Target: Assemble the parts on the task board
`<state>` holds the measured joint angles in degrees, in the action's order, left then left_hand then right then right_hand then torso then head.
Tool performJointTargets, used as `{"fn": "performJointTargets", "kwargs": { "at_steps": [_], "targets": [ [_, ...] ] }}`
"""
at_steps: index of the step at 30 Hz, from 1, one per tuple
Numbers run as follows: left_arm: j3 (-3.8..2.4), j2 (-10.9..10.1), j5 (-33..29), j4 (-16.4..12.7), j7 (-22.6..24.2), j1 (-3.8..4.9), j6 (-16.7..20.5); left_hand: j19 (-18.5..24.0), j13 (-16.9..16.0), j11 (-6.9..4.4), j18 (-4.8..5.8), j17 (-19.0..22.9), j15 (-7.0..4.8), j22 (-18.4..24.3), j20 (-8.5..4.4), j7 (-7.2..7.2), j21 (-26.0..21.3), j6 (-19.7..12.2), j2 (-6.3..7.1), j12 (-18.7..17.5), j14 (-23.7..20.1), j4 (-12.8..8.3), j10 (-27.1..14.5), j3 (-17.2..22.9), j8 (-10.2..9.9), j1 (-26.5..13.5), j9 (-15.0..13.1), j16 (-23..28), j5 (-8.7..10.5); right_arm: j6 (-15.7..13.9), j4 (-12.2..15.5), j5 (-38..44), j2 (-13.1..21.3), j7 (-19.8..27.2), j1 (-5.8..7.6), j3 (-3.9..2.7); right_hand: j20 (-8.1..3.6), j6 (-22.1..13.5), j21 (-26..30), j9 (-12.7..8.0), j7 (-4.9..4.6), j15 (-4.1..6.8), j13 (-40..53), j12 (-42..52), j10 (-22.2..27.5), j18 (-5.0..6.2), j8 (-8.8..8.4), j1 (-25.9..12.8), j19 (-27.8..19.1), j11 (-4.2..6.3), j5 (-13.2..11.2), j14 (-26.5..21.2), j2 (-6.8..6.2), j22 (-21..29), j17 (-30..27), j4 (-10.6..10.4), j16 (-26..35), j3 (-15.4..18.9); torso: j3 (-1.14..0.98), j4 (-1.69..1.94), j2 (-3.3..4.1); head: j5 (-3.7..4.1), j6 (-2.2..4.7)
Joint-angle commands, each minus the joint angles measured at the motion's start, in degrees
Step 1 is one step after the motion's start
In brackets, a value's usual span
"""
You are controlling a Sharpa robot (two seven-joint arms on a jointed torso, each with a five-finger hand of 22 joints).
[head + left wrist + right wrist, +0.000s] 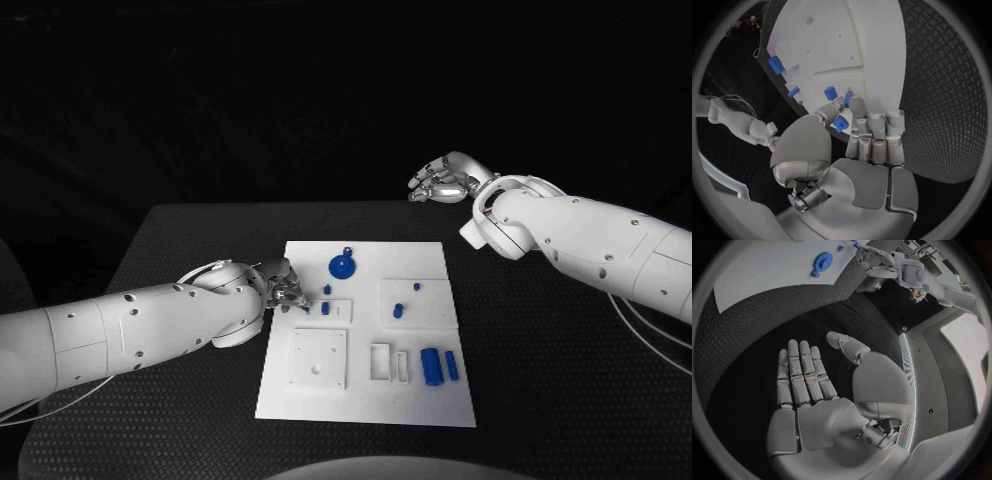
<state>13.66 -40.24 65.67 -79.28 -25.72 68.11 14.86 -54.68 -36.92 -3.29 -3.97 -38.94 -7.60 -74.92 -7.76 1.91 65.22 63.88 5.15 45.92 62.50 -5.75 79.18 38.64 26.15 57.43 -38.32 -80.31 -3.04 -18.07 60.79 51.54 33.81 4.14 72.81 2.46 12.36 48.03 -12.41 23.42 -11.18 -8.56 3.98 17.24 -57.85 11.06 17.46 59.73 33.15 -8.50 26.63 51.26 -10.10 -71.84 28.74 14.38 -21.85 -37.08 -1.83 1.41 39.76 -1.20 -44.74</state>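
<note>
The white task board point(361, 400) lies in the middle of the table. My left hand point(277, 285) is over the board's left edge and pinches a small blue part point(840, 123) between thumb and a finger. Close by on the board are small blue pieces point(326, 308), a blue round disc point(342, 265), two short pegs point(398, 311) and two blue cylinders point(430, 365). My right hand point(447, 180) hangs raised beyond the board's far right corner, holding nothing, its fingers point(801, 375) stretched flat and thumb apart. The disc point(822, 262) also appears in the right wrist view.
A white square block point(317, 358) and a pair of white frames point(389, 362) sit on the board's near half. Black ribbed table point(548, 400) surrounds the board on all sides. White cables point(649, 335) trail off at the right.
</note>
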Motion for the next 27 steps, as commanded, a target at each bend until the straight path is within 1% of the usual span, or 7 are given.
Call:
{"fn": "performJointTargets", "kwargs": {
  "at_steps": [1, 3, 6, 9, 14, 23, 27],
  "targets": [
    [0.12, 0.35, 0.65, 0.19, 0.14, -0.29, -1.50, -0.44, -0.06, -1.91, -0.96, -0.10, -2.98, -0.36, -7.11, -1.54, 0.37, 1.70, -0.54, 0.33, 2.40, -0.04, 2.01, 0.03, 3.89, 0.33, -2.36, -0.37, -0.29, 0.54, 0.14, 0.08, -0.01, 0.16, -0.01, -0.03, -0.26, -0.47, 0.32, -0.08, 0.07, 0.01, -0.03, -0.36, 0.01, -0.91, 0.30, -0.06, 0.19, -0.38, 0.37, -0.42, 0.06, -0.07, 0.08, -0.03, 0.40, 0.08, 0.00, -0.04, 0.04, 0.04, -0.11],
    [0.12, 0.45, 0.62, 0.18, 0.16, -0.40, -1.74, -0.44, -0.07, -1.92, -0.96, -0.11, -2.99, -0.37, -7.12, -1.54, 0.37, 1.70, -0.55, 0.33, 2.39, -0.05, 2.00, 0.03, 3.89, 0.32, -2.36, -0.37, -0.29, 0.53, 0.12, 0.08, 0.03, 0.14, -0.01, -0.03, -0.26, -0.47, 0.34, -0.09, 0.07, 0.01, -0.03, -0.37, 0.02, -0.92, 0.30, -0.05, 0.19, -0.38, 0.38, -0.42, 0.06, -0.08, 0.09, -0.03, 0.41, 0.08, 0.01, 0.01, 0.03, 0.19, -0.14],
    [0.12, 0.52, 0.62, 0.14, 0.21, -0.44, -1.79, -0.44, -0.08, -1.92, -0.96, -0.11, -2.99, -0.37, -7.12, -1.53, 0.37, 1.69, -0.57, 0.34, 2.39, -0.06, 2.00, 0.02, 3.89, 0.31, -2.36, -0.37, -0.29, 0.54, 0.17, 0.08, 0.07, 0.13, -0.01, -0.03, -0.26, -0.47, 0.36, -0.09, 0.07, 0.00, -0.03, -0.38, 0.02, -0.92, 0.30, -0.05, 0.19, -0.39, 0.38, -0.43, 0.06, -0.10, 0.09, -0.03, 0.42, 0.08, 0.01, 0.06, -0.04, 0.11, -0.21],
    [0.12, 0.57, 0.60, 0.12, 0.23, -0.45, -1.97, -0.44, -0.09, -1.92, -0.96, -0.12, -2.99, -0.37, -7.12, -1.53, 0.37, 1.69, -0.59, 0.34, 2.38, -0.07, 1.99, 0.02, 3.89, 0.30, -2.37, -0.37, -0.29, 0.55, 0.21, 0.08, 0.03, 0.14, -0.01, -0.03, -0.26, -0.47, 0.38, -0.09, 0.07, 0.00, -0.03, -0.38, 0.02, -0.92, 0.31, -0.05, 0.20, -0.39, 0.39, -0.43, 0.06, -0.11, 0.09, -0.04, 0.42, 0.08, -0.03, 0.04, -0.03, 0.08, -0.23],
    [0.12, 0.54, 0.54, -0.02, 0.19, -0.46, -2.70, -0.44, -0.10, -1.92, -0.96, -0.13, -3.00, -0.38, -7.12, -1.53, 0.37, 1.68, -0.63, 0.34, 2.37, -0.09, 1.98, 0.01, 3.90, 0.30, -2.37, -0.37, -0.29, 0.58, 0.15, 0.08, 0.04, 0.13, -0.01, -0.03, -0.27, -0.48, 0.42, -0.10, 0.07, 0.00, -0.03, -0.38, 0.02, -0.92, 0.31, -0.03, 0.21, -0.39, 0.40, -0.43, 0.07, -0.14, 0.10, -0.03, 0.43, 0.08, -0.03, -0.02, -0.04, 0.03, -0.21],
    [0.11, 0.47, 0.63, 0.20, 0.10, -0.49, -3.35, -0.44, -0.14, -1.93, -0.96, -0.16, -3.01, -0.39, -7.13, -1.55, 0.38, 1.69, -0.68, 0.37, 2.38, -0.20, 1.99, 0.01, 3.91, 0.33, -2.39, -0.39, -0.31, 0.58, 0.20, 0.08, 0.08, 0.12, -0.01, -0.03, -0.27, -0.48, 0.44, -0.10, 0.07, 0.00, -0.03, -0.39, 0.02, -0.93, 0.32, -0.03, 0.22, -0.39, 0.41, -0.42, 0.07, -0.16, 0.11, -0.03, 0.44, 0.08, -0.02, 0.05, -0.03, 0.05, -0.19],
    [0.11, 0.41, 0.64, 0.08, 0.02, -0.50, -3.65, -0.45, -0.25, -1.98, -0.98, -0.23, -3.03, -0.45, -7.16, -1.58, 0.43, 1.73, -0.77, 0.46, 2.40, -0.55, 2.02, 0.01, 3.98, 0.48, -2.45, -0.46, -0.39, 0.61, 0.20, 0.08, 0.08, 0.12, -0.01, -0.03, -0.27, -0.48, 0.46, -0.10, 0.07, 0.00, -0.03, -0.39, 0.02, -0.93, 0.32, -0.01, 0.22, -0.39, 0.41, -0.42, 0.08, -0.17, 0.11, -0.03, 0.45, 0.08, 0.01, 0.05, -0.04, 0.05, -0.20]
  ]
}}
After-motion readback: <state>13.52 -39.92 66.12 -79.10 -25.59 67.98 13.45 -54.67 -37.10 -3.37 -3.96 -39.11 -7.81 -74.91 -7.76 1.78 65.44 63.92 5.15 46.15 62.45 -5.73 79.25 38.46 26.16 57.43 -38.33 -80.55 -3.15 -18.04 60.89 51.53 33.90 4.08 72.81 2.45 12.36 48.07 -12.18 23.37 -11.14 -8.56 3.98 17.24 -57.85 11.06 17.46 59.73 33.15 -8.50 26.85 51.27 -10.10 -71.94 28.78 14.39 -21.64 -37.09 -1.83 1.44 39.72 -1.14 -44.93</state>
